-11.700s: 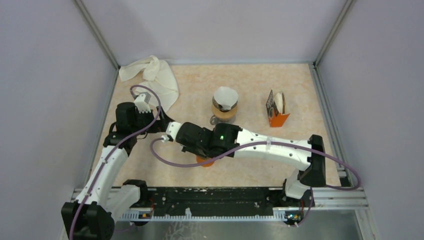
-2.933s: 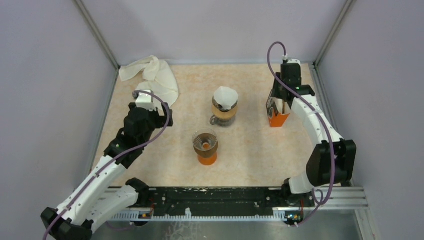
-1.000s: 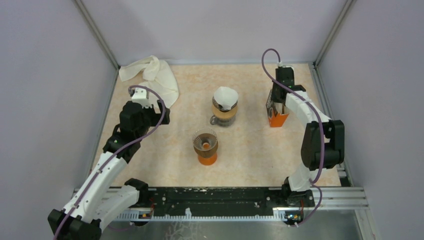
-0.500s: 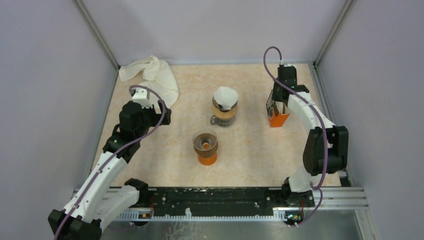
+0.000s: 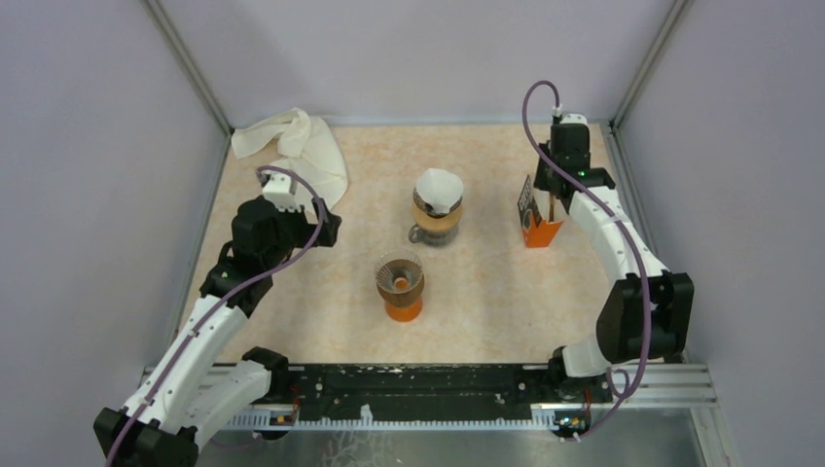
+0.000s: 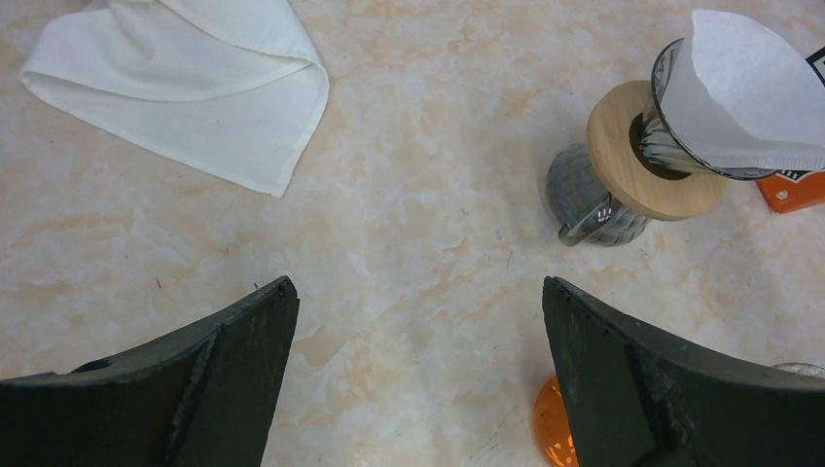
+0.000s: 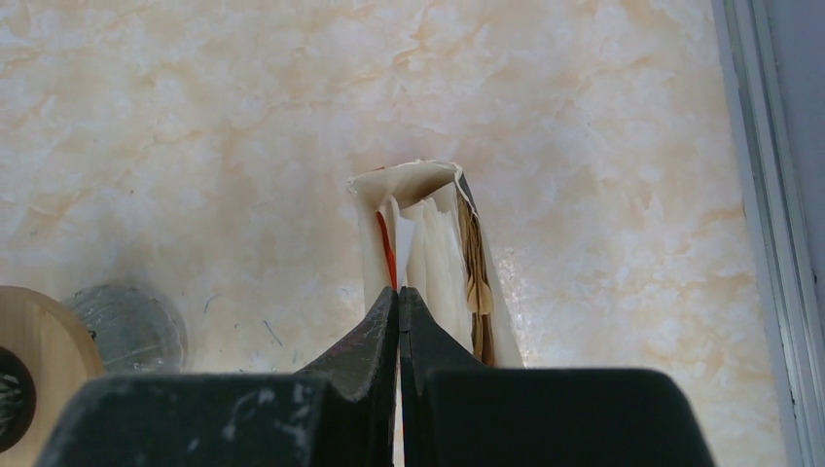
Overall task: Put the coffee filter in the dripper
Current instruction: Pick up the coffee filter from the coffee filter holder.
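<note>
My right pincer (image 7: 399, 292) was closed, its fingers pressed together with no gap showing. Its tips were down in the open top of the orange filter box (image 7: 413, 180), at 2 o'clock on the table (image 5: 486, 282). The folded paper filters (image 7: 440, 248) stood upright in that box, just at 1 o'clock of my tips. I could not tell whether a sheet was pinched between the fingers.

My left pincer (image 6: 418, 284) hung wide open over the tabletop on the 9 o'clock side, holding nothing. The orange dripper (image 5: 400, 282) stood near the middle, well apart from both pincers. At its 12 o'clock stood a second dripper (image 6: 647, 161) with a wooden collar and a white filter (image 6: 749, 88) seated in it. A cloth (image 6: 195, 88) lay crumpled at 10 o'clock.
</note>
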